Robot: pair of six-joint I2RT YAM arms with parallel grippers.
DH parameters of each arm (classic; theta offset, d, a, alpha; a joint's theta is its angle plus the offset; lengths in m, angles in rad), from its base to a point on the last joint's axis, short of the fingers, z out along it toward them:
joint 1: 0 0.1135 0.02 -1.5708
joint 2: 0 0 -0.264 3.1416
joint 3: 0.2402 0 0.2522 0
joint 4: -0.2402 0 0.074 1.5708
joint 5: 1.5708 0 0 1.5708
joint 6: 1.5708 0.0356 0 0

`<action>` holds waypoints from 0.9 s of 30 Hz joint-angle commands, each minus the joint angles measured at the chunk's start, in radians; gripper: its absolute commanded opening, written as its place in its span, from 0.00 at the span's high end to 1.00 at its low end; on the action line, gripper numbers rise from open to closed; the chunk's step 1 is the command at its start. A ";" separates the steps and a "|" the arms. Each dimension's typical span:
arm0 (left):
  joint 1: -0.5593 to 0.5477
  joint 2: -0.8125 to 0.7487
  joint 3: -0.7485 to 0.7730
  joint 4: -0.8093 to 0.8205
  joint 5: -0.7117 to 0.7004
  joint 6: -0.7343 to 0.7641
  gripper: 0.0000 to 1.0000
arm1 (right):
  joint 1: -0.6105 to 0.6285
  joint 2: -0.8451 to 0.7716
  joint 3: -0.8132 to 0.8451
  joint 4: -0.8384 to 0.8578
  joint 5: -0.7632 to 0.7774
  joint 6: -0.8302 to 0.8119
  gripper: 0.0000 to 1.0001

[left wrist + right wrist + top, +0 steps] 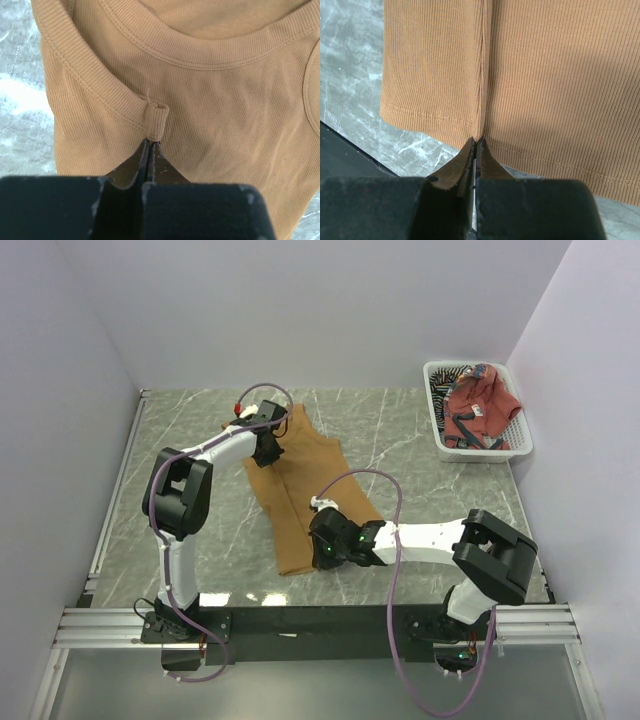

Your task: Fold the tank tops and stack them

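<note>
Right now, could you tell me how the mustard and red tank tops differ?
The mustard tank top lies spread on the table; the red tank top sits crumpled in the basket. The left gripper and right gripper have jaws shut on the mustard one; nothing holds the red one. Neither is stacked yet.

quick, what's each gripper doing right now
left gripper: closed, pinching the mustard tank top by its trim near the shoulder
right gripper: closed, pinching its bottom hem

We have our left arm stretched forward and our right arm bent leftward, with left claw [148,144] and right claw [476,143] each pinched closed on the mustard-tan tank top [225,110].
</note>
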State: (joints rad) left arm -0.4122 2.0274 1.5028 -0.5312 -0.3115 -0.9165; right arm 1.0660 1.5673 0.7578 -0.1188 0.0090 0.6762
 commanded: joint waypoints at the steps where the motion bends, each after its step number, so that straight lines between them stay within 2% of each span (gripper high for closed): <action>1: -0.004 0.022 0.051 0.031 -0.003 0.039 0.99 | -0.005 -0.026 -0.024 0.019 0.026 0.014 1.00; 8: -0.007 0.062 0.057 0.039 0.037 0.060 0.96 | -0.003 -0.035 -0.032 0.002 0.055 0.011 1.00; 26: -0.019 0.062 0.048 0.059 0.031 0.102 0.69 | 0.000 -0.090 -0.063 -0.042 0.131 0.017 1.00; 27: -0.019 0.057 0.048 0.062 0.035 0.108 0.65 | 0.005 -0.093 -0.055 -0.042 0.129 0.016 0.98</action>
State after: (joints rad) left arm -0.4271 2.0930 1.5265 -0.4965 -0.2840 -0.8425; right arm 1.0664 1.5108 0.6991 -0.1204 0.1062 0.6968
